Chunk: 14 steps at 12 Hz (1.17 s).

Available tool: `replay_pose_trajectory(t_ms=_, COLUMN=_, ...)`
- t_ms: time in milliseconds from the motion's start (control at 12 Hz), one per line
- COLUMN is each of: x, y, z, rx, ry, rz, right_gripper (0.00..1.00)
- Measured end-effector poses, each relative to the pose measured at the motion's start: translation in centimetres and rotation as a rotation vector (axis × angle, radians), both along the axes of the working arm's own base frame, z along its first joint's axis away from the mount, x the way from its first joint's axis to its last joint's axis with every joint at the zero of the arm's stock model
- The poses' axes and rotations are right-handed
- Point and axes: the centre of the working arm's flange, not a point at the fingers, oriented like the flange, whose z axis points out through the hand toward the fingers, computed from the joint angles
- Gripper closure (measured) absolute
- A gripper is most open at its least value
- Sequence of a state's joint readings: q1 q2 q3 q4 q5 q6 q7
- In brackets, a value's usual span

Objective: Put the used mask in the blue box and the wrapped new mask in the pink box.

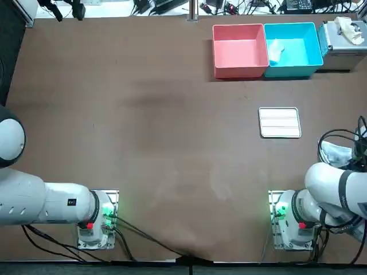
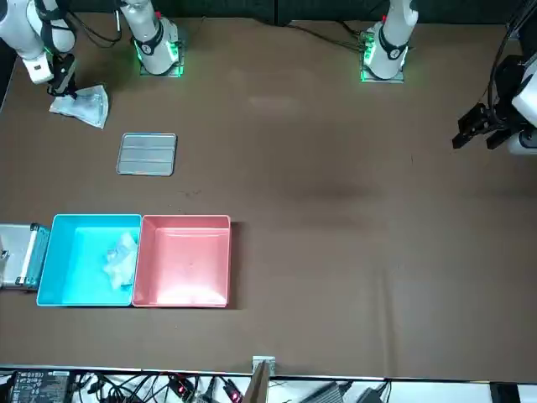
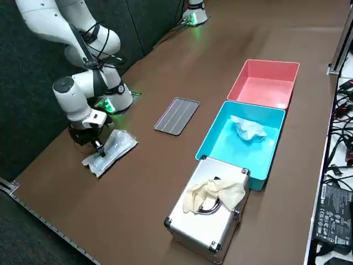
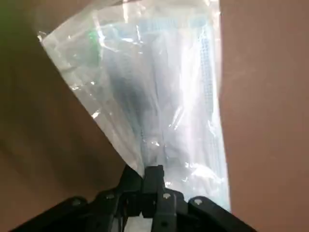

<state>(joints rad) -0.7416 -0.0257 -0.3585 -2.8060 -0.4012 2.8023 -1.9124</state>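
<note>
My end effector (image 3: 99, 148) is down low by the right edge of the counter (image 1: 143, 143), toward the near right corner and just outward of my base. Its two fingers (image 4: 159, 182) are closed together on the nearest edge of the wrapped new mask (image 3: 114, 146). Seen from my wrist, the clear wrapper (image 4: 164, 96) fans away from the fingertips, with the pale folded mask showing through it. The rest of the packet lies flat on the counter, its long side angled toward the far edge.

Farther in, well apart from the packet and a little inward of the right edge, a ribbed grey tray (image 1: 279, 122) lies flat on the counter with nothing on it.

Beyond the tray, along the far edge, the two boxes stand side by side with their walls touching. The pink box (image 1: 238, 50) is the inner one and the blue box (image 1: 314, 43) the outer one, nearer the right edge. The pink box holds nothing. The used mask (image 1: 276, 50) lies crumpled inside the blue box, on the side next to the pink box.

At the far right corner, just beside the outer wall of the blue box, stands a metal case (image 3: 207, 221) with its lid shut. A cream cloth (image 3: 212, 193) lies bunched on top of it, over the handle.
</note>
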Motion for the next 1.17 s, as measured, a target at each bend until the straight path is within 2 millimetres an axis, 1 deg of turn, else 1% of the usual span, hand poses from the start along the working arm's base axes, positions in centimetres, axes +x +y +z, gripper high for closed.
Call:
replay_pose_trajectory(t_ms=83, x=0.7, y=-0.2, z=0.8, rx=-0.004, ry=0.003, rz=0.011, right_gripper=0.99)
replay_pose_trajectory(t_ms=167, x=2.5, y=-0.2, z=3.0, rx=-0.007, ry=0.015, rz=0.035, right_gripper=0.99)
replay_pose_trajectory(t_ms=333, x=5.0, y=0.2, z=5.7, rx=-0.009, ry=0.017, rz=0.033, right_gripper=0.99)
replay_pose_trajectory(t_ms=500, x=8.1, y=0.8, z=8.6, rx=0.007, ry=0.019, rz=0.014, right_gripper=0.99)
replay_pose_trajectory(t_ms=750, x=13.2, y=1.4, z=14.0, rx=0.005, ry=0.012, rz=-0.006, right_gripper=0.99)
replay_pose_trajectory(t_ms=833, x=14.9, y=2.0, z=15.8, rx=0.006, ry=0.005, rz=-0.019, right_gripper=0.99)
replay_pose_trajectory(t_ms=1000, x=18.1, y=3.6, z=19.0, rx=0.015, ry=-0.005, rz=-0.053, right_gripper=0.99)
replay_pose_trajectory(t_ms=1167, x=21.3, y=6.2, z=22.1, rx=0.004, ry=-0.014, rz=-0.083, right_gripper=0.99)
